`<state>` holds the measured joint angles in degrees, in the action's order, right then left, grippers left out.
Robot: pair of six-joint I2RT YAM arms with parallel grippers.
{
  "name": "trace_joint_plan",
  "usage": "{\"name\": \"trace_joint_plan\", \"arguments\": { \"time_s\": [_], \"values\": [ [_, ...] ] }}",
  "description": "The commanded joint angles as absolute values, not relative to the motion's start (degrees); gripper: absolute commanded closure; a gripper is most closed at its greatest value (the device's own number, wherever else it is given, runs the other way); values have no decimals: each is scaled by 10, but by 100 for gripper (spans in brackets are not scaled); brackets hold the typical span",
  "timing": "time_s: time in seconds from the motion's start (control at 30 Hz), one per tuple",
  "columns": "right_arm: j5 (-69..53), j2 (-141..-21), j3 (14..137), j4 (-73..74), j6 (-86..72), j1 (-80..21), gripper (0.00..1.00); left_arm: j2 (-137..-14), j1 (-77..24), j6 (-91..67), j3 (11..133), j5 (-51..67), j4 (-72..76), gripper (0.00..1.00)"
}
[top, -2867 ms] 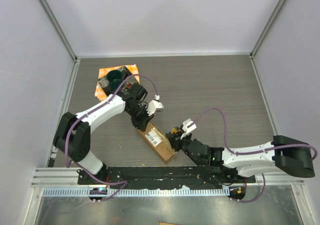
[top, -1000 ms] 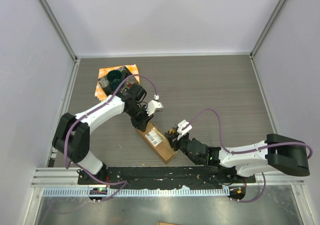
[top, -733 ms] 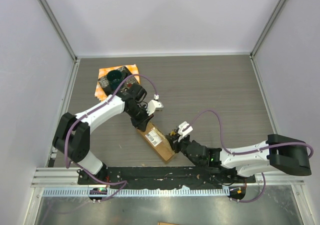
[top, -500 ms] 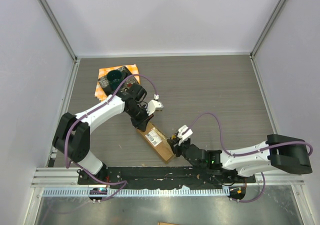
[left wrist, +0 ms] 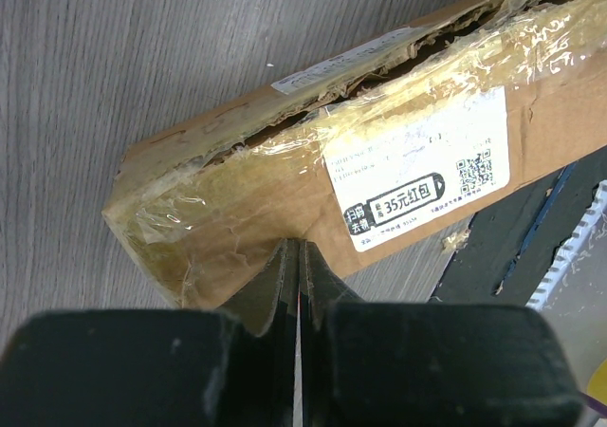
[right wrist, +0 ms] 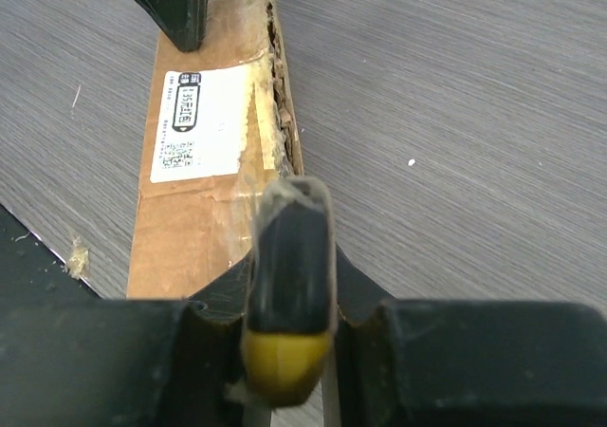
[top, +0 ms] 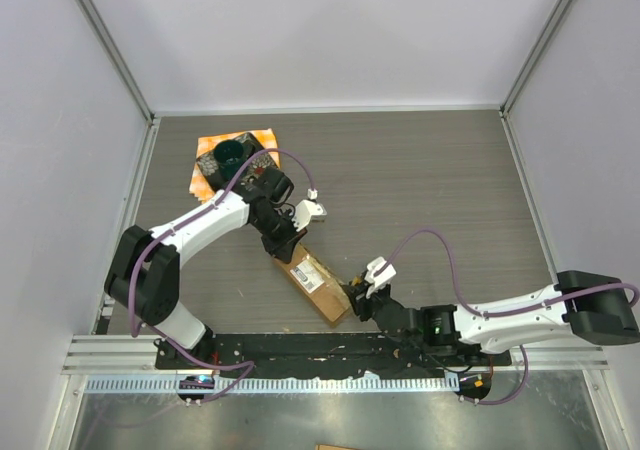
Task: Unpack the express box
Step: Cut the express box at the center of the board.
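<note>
The express box (top: 315, 283), brown cardboard with a white label (left wrist: 417, 176) and shiny tape, lies slantwise on the table. Its long taped seam (left wrist: 313, 100) is ragged and split. My left gripper (top: 284, 246) is shut, and its tips (left wrist: 296, 249) press on the box's far end with nothing between them. My right gripper (top: 354, 297) is shut on a black and yellow tool (right wrist: 289, 266). The tool's tip sits at the box's near end, by the torn edge (right wrist: 281, 114). In the right wrist view the box (right wrist: 190, 228) runs away toward the left gripper's finger (right wrist: 175, 5).
A dark dish on an orange cloth (top: 232, 153) sits at the far left, behind the left arm. The black base rail (top: 300, 345) runs just beyond the box's near end. Grey walls close in three sides of the table.
My right gripper has slid with the tool along the box toward its near end, and that arm's elbow has swung right. The left gripper and the box have stayed put.
</note>
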<state>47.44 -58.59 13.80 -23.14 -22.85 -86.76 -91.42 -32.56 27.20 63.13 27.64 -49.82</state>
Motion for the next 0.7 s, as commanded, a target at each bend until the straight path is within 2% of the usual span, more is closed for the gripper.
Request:
{"name": "trace_joint_plan", "arguments": {
  "time_s": [0.0,0.47,0.53,0.6,0.67],
  "values": [
    [515,-569,152,-168,-272,-896,99,-974,-328,293,577,169,-500,97],
    [568,-553,187,-28,-374,-979,99,-991,-324,299,578,151,-492,98],
    [563,-562,187,-39,-373,-979,99,-992,-323,298,582,148,-491,96],
    [562,-569,187,-55,-354,-979,99,-993,-323,294,590,148,-494,88],
    [562,-580,187,-82,-342,-979,99,-994,-323,293,607,149,-504,84]
  ]
}}
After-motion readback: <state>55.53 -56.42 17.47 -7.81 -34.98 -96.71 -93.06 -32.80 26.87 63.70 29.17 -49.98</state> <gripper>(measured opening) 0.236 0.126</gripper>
